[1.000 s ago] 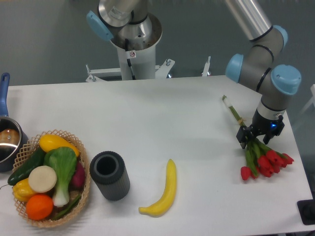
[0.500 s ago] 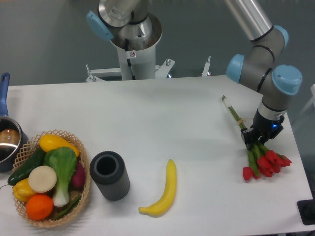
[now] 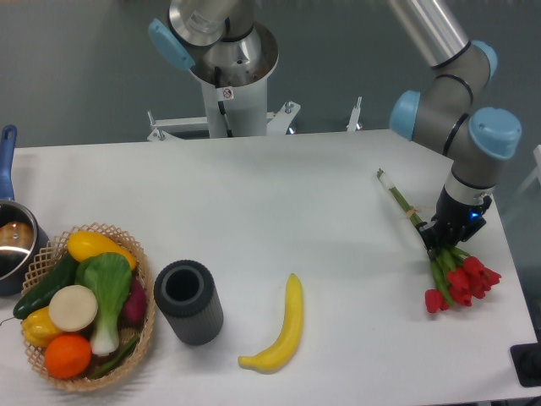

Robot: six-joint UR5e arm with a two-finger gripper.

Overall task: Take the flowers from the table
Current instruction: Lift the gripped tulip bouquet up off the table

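Nearest the camera lies a yellow banana (image 3: pixel 280 337) on the white table (image 3: pixel 279 211), with a dark grey ribbed cylinder (image 3: pixel 188 302) standing just to its left and, further left, a wicker basket (image 3: pixel 142 298) heaped with vegetables and fruit; a pot with a blue handle (image 3: pixel 10 241) sits at the far left edge. Over on the right side, the flowers (image 3: pixel 446 272) lie with their red tulip heads toward the near right and their green stems running diagonally away to the far left, the cut ends reaching out past the arm. The gripper (image 3: pixel 448 238) stands right over the middle of that bunch, coming down from above, its fingers pressed in against the stems where they gather below the blooms; it looks to be clamped on them, though the fingertips are dark and small here. The long axis of the bunch runs crosswise under the claw, heads on one side and stem ends on the other, so the hold sits about mid-length, which I judge fair for balance. The heads appear near or just off the table; I cannot say whether the bunch rests on it. The likely next need is a straight lift, mindful that the heavier blooms may droop. Behind, the arm's base (image 3: pixel 228 76) stands at the far edge.
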